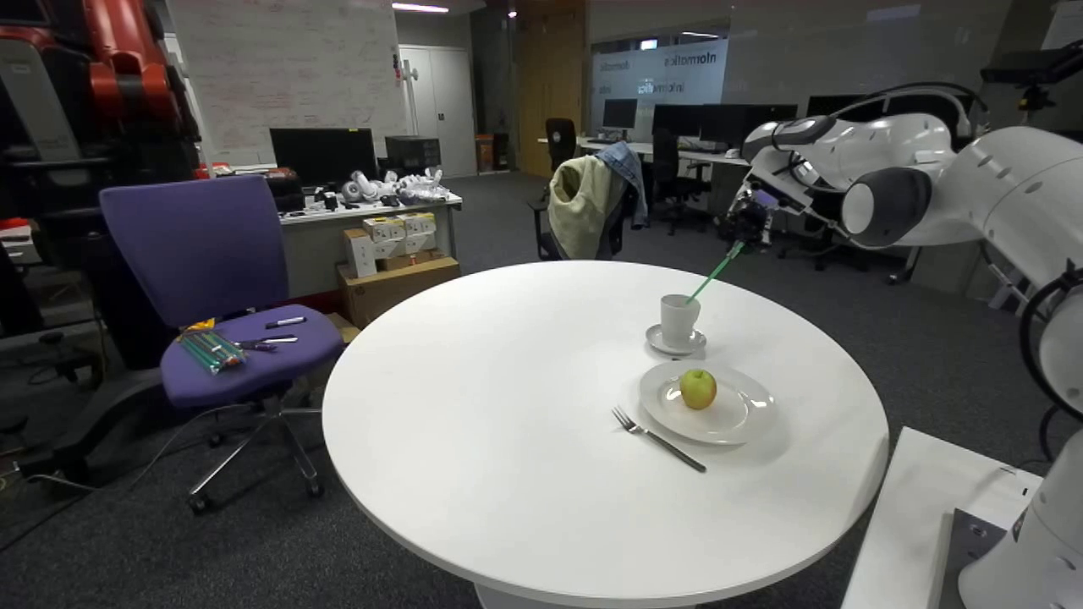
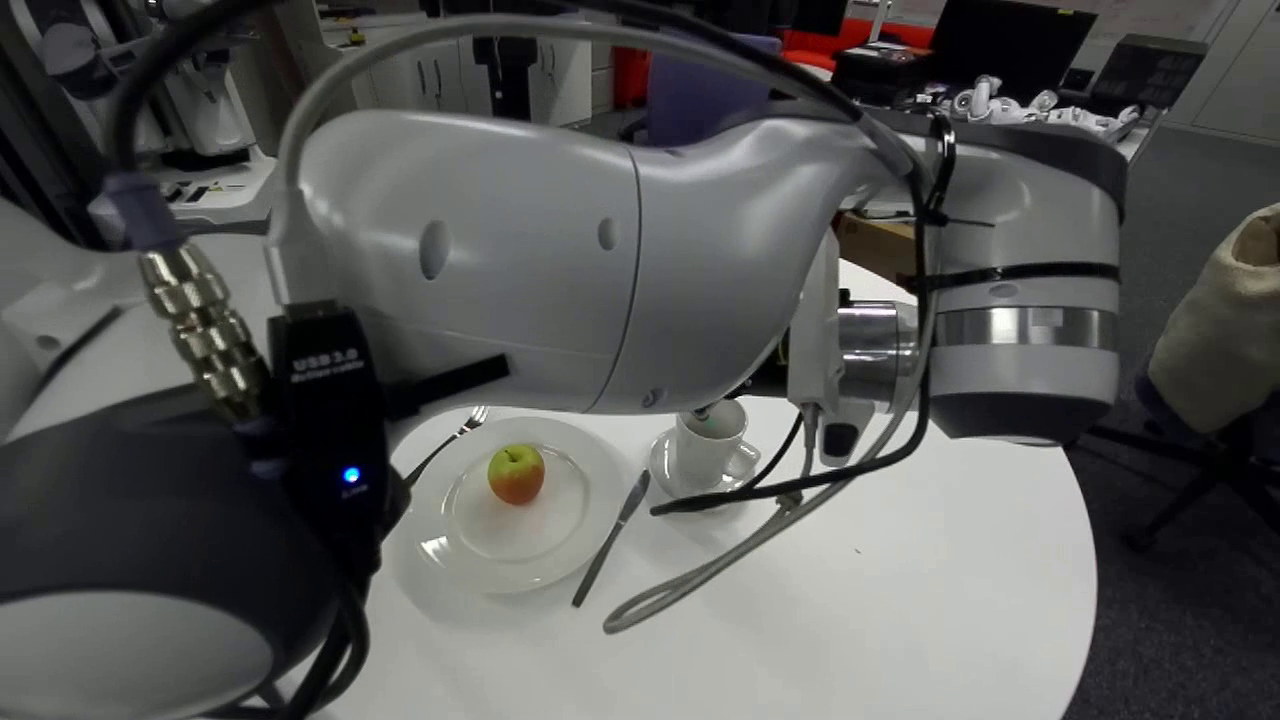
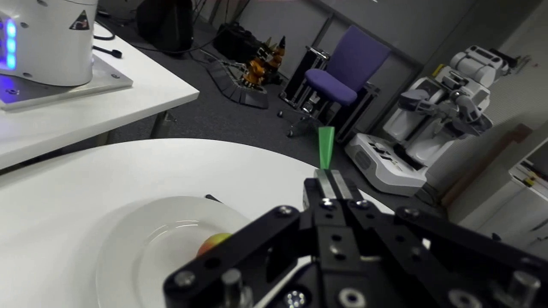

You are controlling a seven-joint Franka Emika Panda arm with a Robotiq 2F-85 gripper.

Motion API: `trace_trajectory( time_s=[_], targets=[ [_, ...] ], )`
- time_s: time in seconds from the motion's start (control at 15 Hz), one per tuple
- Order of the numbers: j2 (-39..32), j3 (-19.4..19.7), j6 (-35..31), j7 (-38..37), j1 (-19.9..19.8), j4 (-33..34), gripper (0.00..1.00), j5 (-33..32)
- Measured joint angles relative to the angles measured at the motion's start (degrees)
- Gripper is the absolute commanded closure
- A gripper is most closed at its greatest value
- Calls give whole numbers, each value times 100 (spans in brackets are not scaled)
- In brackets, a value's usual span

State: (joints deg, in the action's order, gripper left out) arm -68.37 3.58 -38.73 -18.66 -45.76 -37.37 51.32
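Around the white mug [image 1: 679, 320] you have the round white tabletop [image 1: 499, 381], the broadest thing here. Next in size, your white plate [image 1: 736, 419] lies just beside the mug. Above the mug and off to one side hangs your pincer [image 3: 333, 182], its jaws drawn together with barely a seam between them, pinching a thin green stick [image 1: 715, 275]. Directly beneath the mug you can see the saucer [image 1: 654, 340]. Smaller again is the apple [image 1: 698, 389], resting on the plate near the mug. The fork [image 1: 664, 444] lies on the plate's other side from the mug, the knife [image 2: 611, 541] between mug and plate. Slimmest of all, your stick slants from the pincer down to the mug's mouth; how far it reaches inside is unclear.
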Motion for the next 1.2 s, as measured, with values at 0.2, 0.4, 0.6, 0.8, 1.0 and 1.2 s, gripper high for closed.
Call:
trace_trajectory(
  time_s=[0.2, 0.4, 0.6, 0.8, 1.0, 1.2],
  targets=[
    [-134, -34, -254, -450, 0, 9, 100, 412],
    [-206, -56, -392, -751, -2, 16, 100, 736],
    [-297, -77, -423, -1035, -13, 74, 100, 1012],
    [-450, -93, -430, -1268, -17, 136, 100, 1222],
    [-618, -96, -433, -1437, -19, 209, 74, 1399],
    [-742, -96, -434, -1559, -29, 283, 56, 1544]
  ],
)
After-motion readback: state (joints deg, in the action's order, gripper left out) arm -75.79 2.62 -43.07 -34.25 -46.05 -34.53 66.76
